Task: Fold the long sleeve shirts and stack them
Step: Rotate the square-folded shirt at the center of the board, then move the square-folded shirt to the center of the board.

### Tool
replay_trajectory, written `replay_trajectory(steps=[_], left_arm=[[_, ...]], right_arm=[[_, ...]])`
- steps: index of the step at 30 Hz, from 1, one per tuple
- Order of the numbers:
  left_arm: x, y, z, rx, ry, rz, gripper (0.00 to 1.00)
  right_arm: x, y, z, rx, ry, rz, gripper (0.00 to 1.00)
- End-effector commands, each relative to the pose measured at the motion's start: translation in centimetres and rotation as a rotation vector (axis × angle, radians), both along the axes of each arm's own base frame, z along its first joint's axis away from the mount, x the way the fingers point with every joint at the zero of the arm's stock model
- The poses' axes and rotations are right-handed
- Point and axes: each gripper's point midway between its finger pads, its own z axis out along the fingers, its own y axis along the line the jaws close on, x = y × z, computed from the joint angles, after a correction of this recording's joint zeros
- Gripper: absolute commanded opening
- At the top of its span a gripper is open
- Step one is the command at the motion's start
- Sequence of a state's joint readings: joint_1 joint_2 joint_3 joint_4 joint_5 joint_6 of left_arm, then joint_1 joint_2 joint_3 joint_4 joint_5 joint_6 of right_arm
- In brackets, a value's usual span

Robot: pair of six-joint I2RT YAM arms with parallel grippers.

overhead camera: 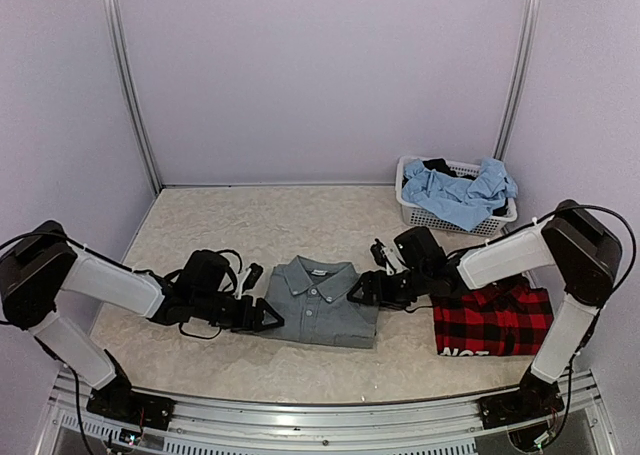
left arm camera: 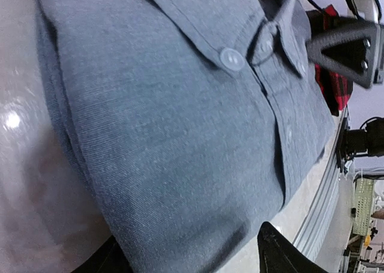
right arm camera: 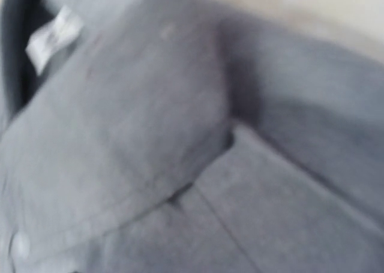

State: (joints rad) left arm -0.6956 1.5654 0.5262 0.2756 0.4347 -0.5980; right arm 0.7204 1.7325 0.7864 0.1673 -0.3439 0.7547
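Grey shirt [left arm camera: 180,135] lies folded between both grippers, plaid shirt [overhead camera: 495,320] beside it; left gripper [overhead camera: 270,319] part open astride its edge, nothing clamped; right gripper [overhead camera: 362,290] jaws unreadable; I advise gripping all layers evenly

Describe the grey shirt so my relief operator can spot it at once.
Start at the table and look at its near middle. The grey shirt lies folded there, collar toward the far side. Unlike the plaid shirt to its right and the blue clothes in the basket behind, it is plain grey with a buttoned front.
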Motion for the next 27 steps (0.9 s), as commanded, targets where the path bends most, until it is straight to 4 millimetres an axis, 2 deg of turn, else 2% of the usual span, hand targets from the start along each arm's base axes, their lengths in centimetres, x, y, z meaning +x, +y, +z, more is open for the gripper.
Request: replay_trajectory(steps=[1,3,6,13,16,19,23,27], left_arm=[[-2.5,0.4,0.4,0.013,0.015,0.021,0.66],[-2.0,1.7,0.3,0.063,0.005,0.076,0.67],[-0.5,3.6,1.1,0.121,-0.030,0.165,0.72],[2.9,6.4,3.9,0.180,-0.129,0.291,0.75],[3.7,6.2,4.7,0.189,-0.154,0.290,0.76],[4.1,5.4,5.0,0.174,-0.158,0.270,0.77],[4.3,4.2,4.5,0.174,-0.148,0.233,0.77],[4.3,3.2,4.0,0.185,-0.142,0.201,0.77]], right_arm=[[1.9,-0.3,-0.3,-0.091,-0.039,0.088,0.78],[2.4,-0.7,0.3,-0.119,-0.058,0.088,0.78],[2.5,-2.6,1.1,-0.211,-0.090,0.059,0.79],[1.7,-10.4,4.5,-0.495,-0.154,-0.108,0.80],[0.0,-14.2,4.8,-0.622,-0.108,-0.181,0.80],[-1.2,-16.8,4.3,-0.671,-0.065,-0.231,0.80],[-1.9,-19.1,3.0,-0.707,-0.021,-0.270,0.81],[-1.5,-19.7,1.9,-0.712,-0.002,-0.278,0.80]])
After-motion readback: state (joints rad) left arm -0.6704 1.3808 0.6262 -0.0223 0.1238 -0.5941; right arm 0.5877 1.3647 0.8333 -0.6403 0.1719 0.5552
